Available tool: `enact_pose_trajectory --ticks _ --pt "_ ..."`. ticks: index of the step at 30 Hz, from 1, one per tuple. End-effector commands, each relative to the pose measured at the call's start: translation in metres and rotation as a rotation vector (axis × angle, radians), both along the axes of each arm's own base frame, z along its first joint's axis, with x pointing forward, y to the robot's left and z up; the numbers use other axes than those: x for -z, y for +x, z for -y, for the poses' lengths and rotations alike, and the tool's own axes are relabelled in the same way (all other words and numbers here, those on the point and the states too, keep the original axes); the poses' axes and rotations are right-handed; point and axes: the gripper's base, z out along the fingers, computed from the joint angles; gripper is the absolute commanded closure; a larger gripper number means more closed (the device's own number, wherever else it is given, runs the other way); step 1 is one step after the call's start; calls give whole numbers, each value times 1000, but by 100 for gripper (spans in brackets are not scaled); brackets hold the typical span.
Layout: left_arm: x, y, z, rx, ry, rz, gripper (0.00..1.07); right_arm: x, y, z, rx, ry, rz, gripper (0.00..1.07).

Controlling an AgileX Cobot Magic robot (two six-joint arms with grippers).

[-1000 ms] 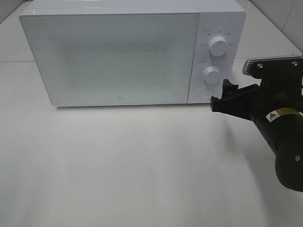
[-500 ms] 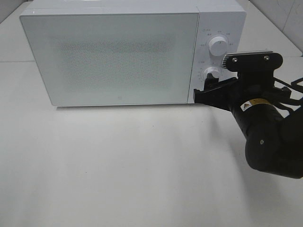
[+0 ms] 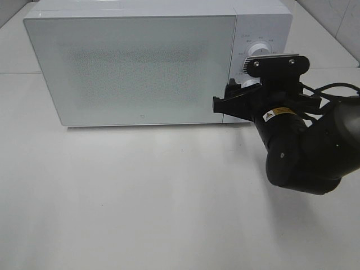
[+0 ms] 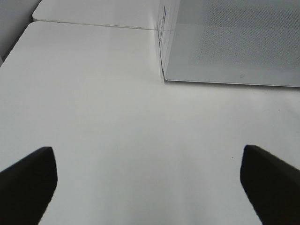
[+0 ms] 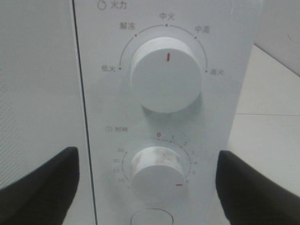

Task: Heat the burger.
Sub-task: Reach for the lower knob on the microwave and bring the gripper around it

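Observation:
The burger is out of view; the white microwave (image 3: 135, 67) stands with its door shut. My right gripper (image 3: 229, 102) is open and held right in front of the control panel. In the right wrist view the right gripper (image 5: 147, 190) has one dark finger (image 5: 44, 185) on each side of the lower timer knob (image 5: 157, 168), not touching it. That knob's red mark points to the right. The upper power knob (image 5: 166, 75) has its mark straight up. My left gripper (image 4: 150, 187) hangs open over bare table (image 4: 117, 117), nothing between its fingers.
A round button (image 5: 151, 218) sits under the timer knob. The microwave's front left corner (image 4: 165, 77) shows ahead of the left gripper. The white table (image 3: 140, 197) stretches in front of the microwave, and a wall rises at the back right.
The right arm has swung left and closer to the microwave, from beside the panel to in front of it. It now hides the lower knob in the high view.

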Motion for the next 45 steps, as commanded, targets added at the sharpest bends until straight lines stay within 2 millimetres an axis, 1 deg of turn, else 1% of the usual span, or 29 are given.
enact_pose_trajectory --ticks 1,9,20,26,39,40,41,43,44,45 --pt "1 -3 1 3 -9 31 8 3 8 -4 -2 9 8 31" --pt "1 -3 1 3 -9 31 8 7 13 -8 -3 10 1 31" --pt "1 -3 1 3 -9 31 8 12 22 4 31 11 -25 31" --pt "1 -3 1 4 -8 28 8 19 29 -2 9 6 -49 31" --pt "1 -3 1 4 -8 28 8 18 32 0 25 7 -33 32" --pt "1 -3 1 4 -8 28 8 18 32 1 29 -1 -26 35" --pt "1 -3 1 4 -8 28 8 18 32 1 29 -1 -26 35" --pt "1 -3 1 4 -8 28 8 16 32 1 32 -8 -10 44" --pt "1 -3 1 4 -8 28 8 16 32 1 32 -8 -10 44" --pt "1 -3 1 4 -8 28 8 16 32 1 32 -11 -6 53"
